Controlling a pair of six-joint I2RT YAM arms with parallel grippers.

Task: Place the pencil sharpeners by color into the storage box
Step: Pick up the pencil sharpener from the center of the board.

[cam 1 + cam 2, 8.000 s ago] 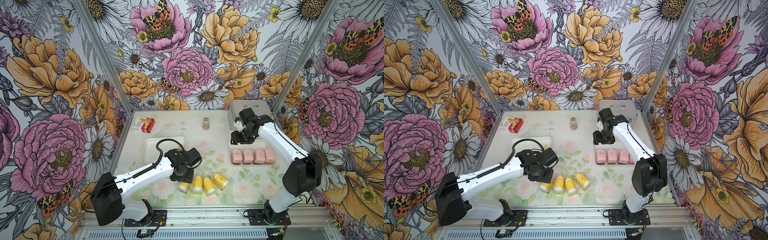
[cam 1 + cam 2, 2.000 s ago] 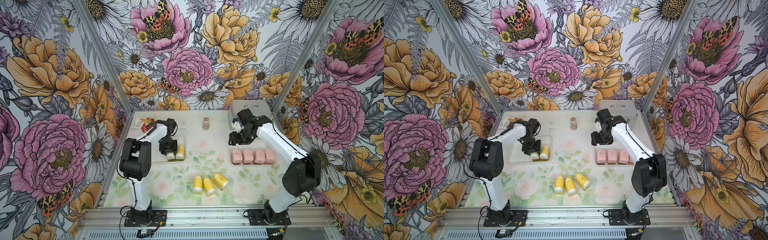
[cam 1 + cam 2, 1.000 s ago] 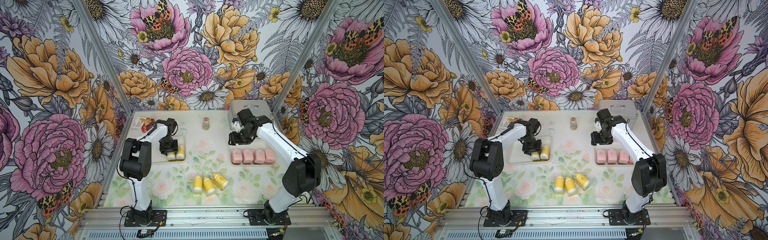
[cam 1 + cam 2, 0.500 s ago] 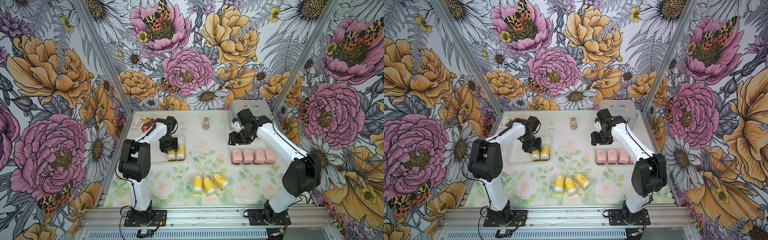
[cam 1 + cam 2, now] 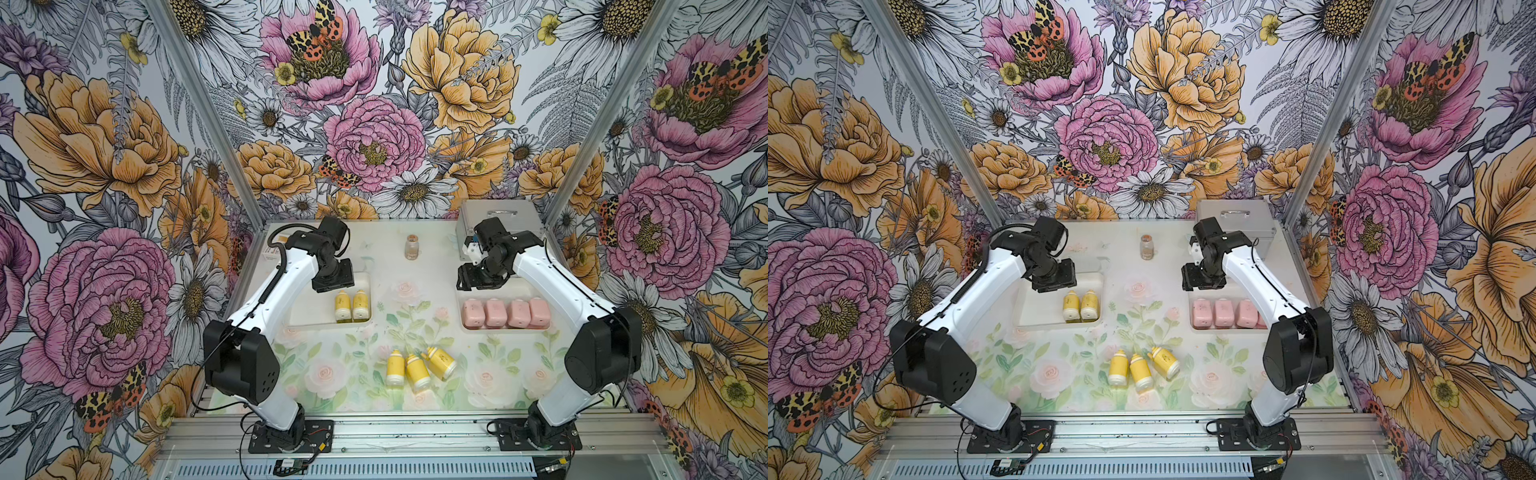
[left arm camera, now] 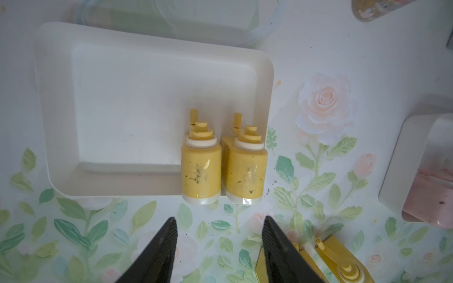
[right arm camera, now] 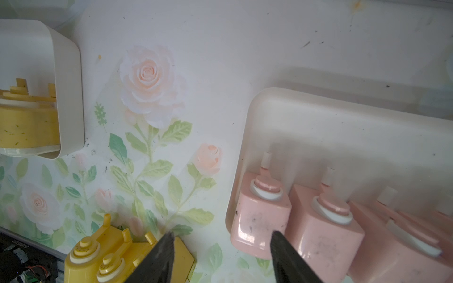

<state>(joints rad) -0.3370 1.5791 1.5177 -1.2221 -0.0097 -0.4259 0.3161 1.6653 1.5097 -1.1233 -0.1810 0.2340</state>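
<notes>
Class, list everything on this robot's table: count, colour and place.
left tray: one, white, mid-table left
right tray: one, white, mid-table right
boxed yellow sharpeners: two, yellow, in left tray
loose yellow sharpeners: three, yellow, front centre
pink sharpeners: four, pink, in right tray
jar: one, clear, back centre
case: one, silver, back right
small box: one, white-red, back left, half hidden
left claw: one, black, open, above left tray
right claw: one, black, open, by right tray

The left arm and right arm are white shells with black joints. A black cable runs behind the left gripper, whose fingers are black and ribbed.
</notes>
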